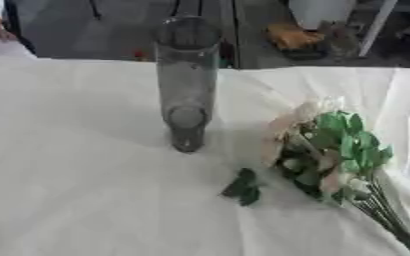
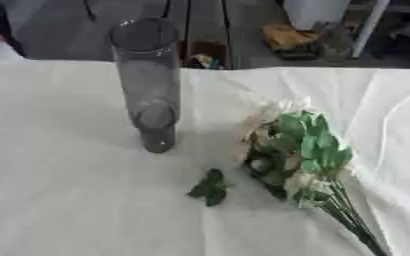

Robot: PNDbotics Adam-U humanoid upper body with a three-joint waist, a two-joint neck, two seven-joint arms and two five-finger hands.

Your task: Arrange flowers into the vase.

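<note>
— What have you got in front of you?

— I see a tall clear glass vase standing upright on the surface, which is covered by a white cloth. The vase is a cylinder that narrows to a smaller foot, greyish and see-through, with nothing inside it.

— And the flowers?

— The bunch of flowers lies flat on the cloth to the right of the vase, near it but not touching. The blooms are pale cream and pinkish, mixed with bright green leaves. The heads point up and left towards the vase, and the thin dark stems run down towards the lower right corner.

— Anything loose?

— One small dark green sprig of leaves lies by itself on the cloth, just left of the bunch and below the vase, apart from both.

— What are your hands doing?

— I can't tell you. Neither my left hand nor my right hand appears in either eye view, so whether they are open or closed is not visible. Nothing is touching the vase or the flowers.
</note>
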